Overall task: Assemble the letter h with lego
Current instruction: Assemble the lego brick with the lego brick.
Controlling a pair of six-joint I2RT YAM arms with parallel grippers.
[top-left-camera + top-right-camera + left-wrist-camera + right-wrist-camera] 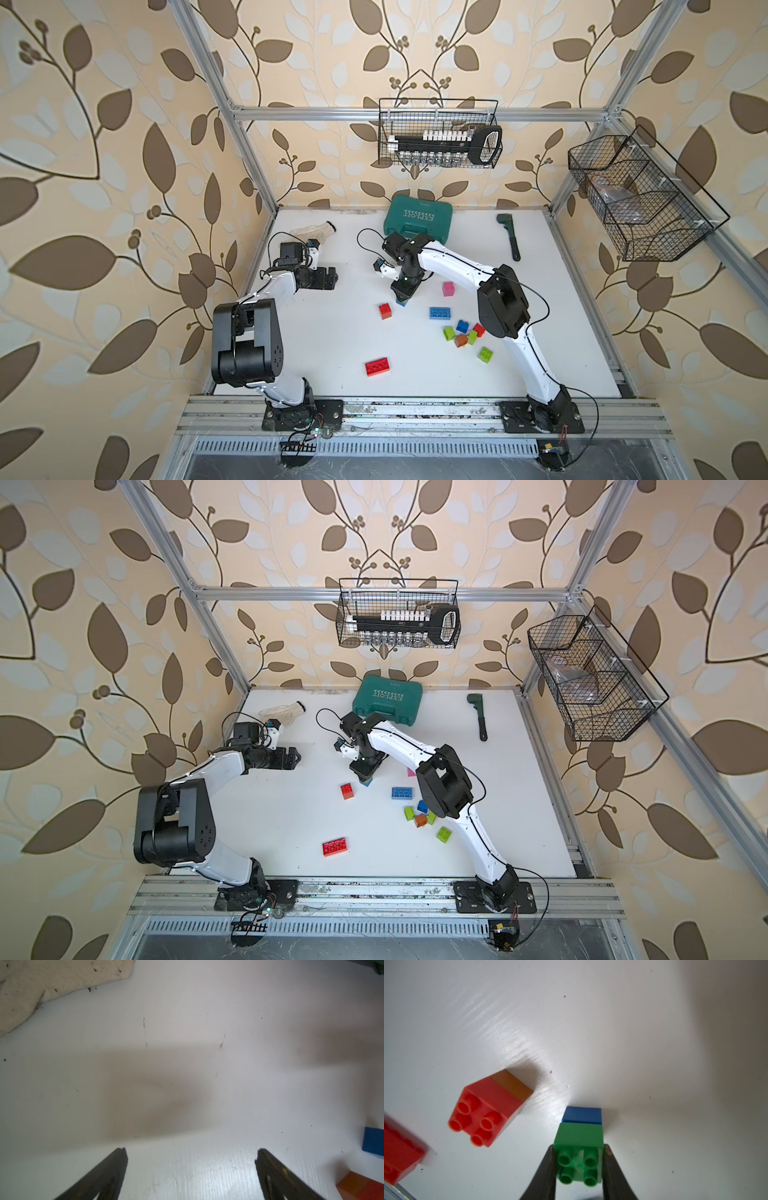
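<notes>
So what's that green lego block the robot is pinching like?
The green brick is a small square block of shiny plastic with four round studs on top, which face the right wrist camera. It stands upright, stacked on a blue brick of the same width, and that one rests on the white table. The right gripper is shut on it, with one black finger pressed against each of two opposite sides. Nothing else touches it.

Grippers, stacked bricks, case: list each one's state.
left gripper: open, empty
right gripper: shut on green brick
green brick: stacked on blue brick
red brick: stacked on orange brick
case: closed
</notes>
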